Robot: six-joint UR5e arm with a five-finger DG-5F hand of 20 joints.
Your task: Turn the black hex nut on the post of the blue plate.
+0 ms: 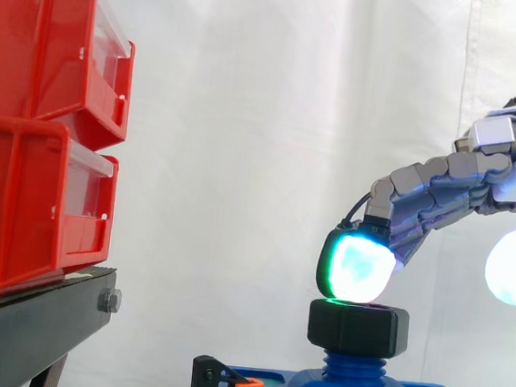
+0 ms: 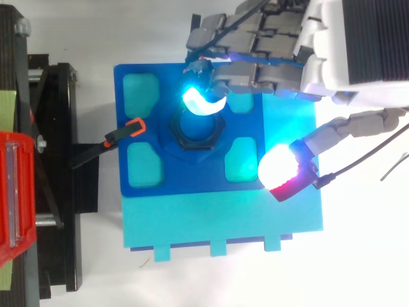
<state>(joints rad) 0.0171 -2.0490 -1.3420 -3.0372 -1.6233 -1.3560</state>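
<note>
From the side, one fingertip (image 1: 356,267) of the hand (image 1: 503,167) rests on the nut (image 1: 358,327), beneath it on the plate's (image 2: 147,115) post (image 1: 351,363). From above, the thumb (image 2: 281,167) stands well clear: fingers relaxed, grasping nothing.

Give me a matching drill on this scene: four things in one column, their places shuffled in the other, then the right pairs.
Things
1. black hex nut
2. red bins
3. orange-tipped clamp
4. hand

Places
A. stacked on the black stand
B. above the nut, one glowing pad at its top
C. on the threaded post of the blue plate
D. at the plate's edge nearest the stand

Pairs: 1-C, 2-A, 3-D, 4-B
</note>
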